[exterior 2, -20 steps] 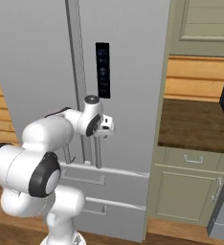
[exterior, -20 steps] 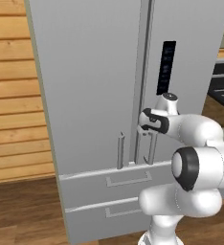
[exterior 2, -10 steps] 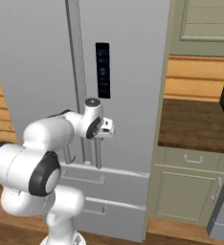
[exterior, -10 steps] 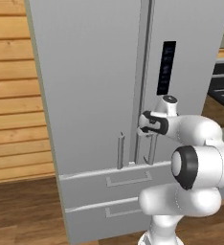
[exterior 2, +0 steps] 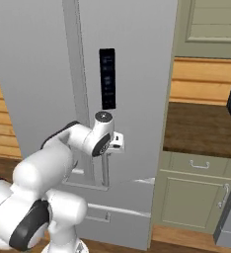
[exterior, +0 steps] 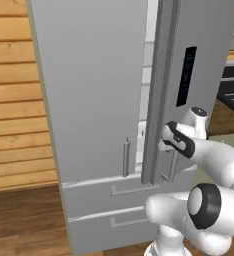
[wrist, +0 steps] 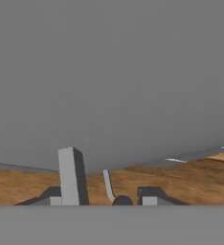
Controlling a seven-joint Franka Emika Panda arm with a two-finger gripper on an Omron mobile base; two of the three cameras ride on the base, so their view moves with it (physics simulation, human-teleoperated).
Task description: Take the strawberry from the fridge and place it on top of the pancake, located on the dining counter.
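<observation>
Left base view alone — fridge (exterior: 94,100) door ajar — pale interior.

A: Where does everything sit around the tall light grey fridge (exterior: 99,100)?
B: Wood-plank wall (exterior: 14,100) to its left, pale green base cabinet (exterior 2: 196,197) to its right.
A: And its doors?
B: Right door (exterior: 199,40) stands ajar; drawers (exterior: 114,210) lie beneath both.
</observation>
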